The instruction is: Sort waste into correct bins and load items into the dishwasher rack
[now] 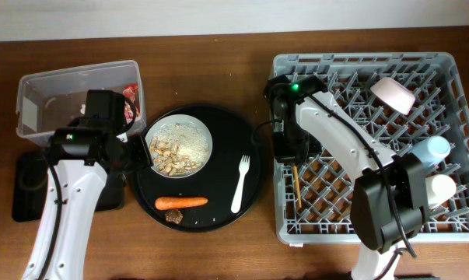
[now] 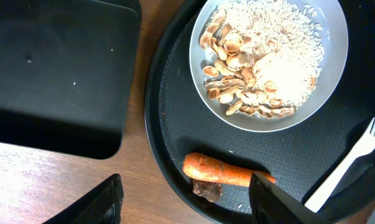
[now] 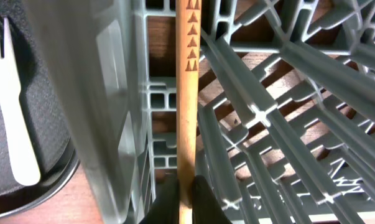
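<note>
The white plate (image 1: 190, 119) with rice and beige scraps (image 2: 262, 68) sits on the round black tray (image 1: 218, 219). The carrot (image 2: 221, 170), the brown lump (image 2: 207, 190) and the white fork (image 2: 349, 165) lie there too. My left gripper (image 2: 187, 208) is open and empty, above the tray's edge by the carrot and lump. My right gripper (image 3: 186, 200) is shut on the wooden chopsticks (image 3: 187, 93) at the left side of the grey rack (image 1: 452, 70). The red wrapper (image 1: 131, 92) lies in the clear tub (image 1: 32, 93). The napkin is not in view.
The flat black tray (image 1: 24, 194) lies left of the round tray and also shows in the left wrist view (image 2: 56, 74). In the rack sit the pink bowl (image 1: 393, 95), the blue cup (image 1: 436, 148) and the white cup (image 1: 441, 187). The fork shows beside the rack wall (image 3: 13, 124).
</note>
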You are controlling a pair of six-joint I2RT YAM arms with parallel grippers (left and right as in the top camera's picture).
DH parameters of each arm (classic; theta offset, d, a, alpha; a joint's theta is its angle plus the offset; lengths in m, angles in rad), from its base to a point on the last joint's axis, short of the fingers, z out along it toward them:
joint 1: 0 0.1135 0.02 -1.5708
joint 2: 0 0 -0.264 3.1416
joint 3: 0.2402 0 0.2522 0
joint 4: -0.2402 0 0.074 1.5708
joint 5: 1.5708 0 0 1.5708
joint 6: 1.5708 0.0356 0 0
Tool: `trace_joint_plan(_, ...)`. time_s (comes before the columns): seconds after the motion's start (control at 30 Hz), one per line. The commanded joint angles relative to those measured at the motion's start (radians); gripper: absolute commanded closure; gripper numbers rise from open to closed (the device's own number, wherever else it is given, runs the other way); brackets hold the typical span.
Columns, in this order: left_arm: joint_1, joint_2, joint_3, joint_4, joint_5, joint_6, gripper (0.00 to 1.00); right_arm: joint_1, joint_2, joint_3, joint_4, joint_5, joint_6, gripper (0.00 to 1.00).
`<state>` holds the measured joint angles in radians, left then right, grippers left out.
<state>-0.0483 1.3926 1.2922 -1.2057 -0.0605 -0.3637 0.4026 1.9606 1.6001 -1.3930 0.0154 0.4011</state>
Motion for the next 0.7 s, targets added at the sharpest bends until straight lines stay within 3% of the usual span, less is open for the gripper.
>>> trace_joint_plan(0.0,0.004,0.004,0.001,0.000,-0.008,-0.013,0.36,-0.003,-0.024,-0.011,-0.006,0.014,0.008,0.72)
trace_joint_plan(0.07,0.004,0.004,0.001,0.000,-0.008,-0.013,0.36,-0.004,-0.089,0.000,-0.005,0.016,0.023,0.43)
trace_joint_plan(0.1,0.004,0.004,0.001,0.000,-0.008,-0.013,0.36,-0.004,-0.129,0.016,-0.001,0.016,0.023,0.35)
trace_joint_plan(0.17,0.004,0.004,0.001,0.000,-0.008,-0.013,0.36,0.010,-0.200,0.024,0.051,-0.080,0.014,0.33)
trace_joint_plan(0.27,0.004,0.004,0.001,0.000,-0.008,-0.013,0.36,0.169,-0.155,0.023,0.188,-0.162,0.057,0.25)
trace_joint_plan(0.4,0.004,0.004,0.001,0.000,-0.008,-0.013,0.36,0.208,0.071,0.023,0.315,-0.158,0.184,0.23)
trace_joint_plan(0.57,0.004,0.004,0.001,0.000,-0.008,-0.013,0.36,0.208,0.200,0.023,0.370,-0.044,0.278,0.25)
trace_joint_plan(0.67,0.004,0.004,0.001,0.000,-0.008,-0.013,0.36,0.208,0.208,0.019,0.397,-0.037,0.289,0.34)
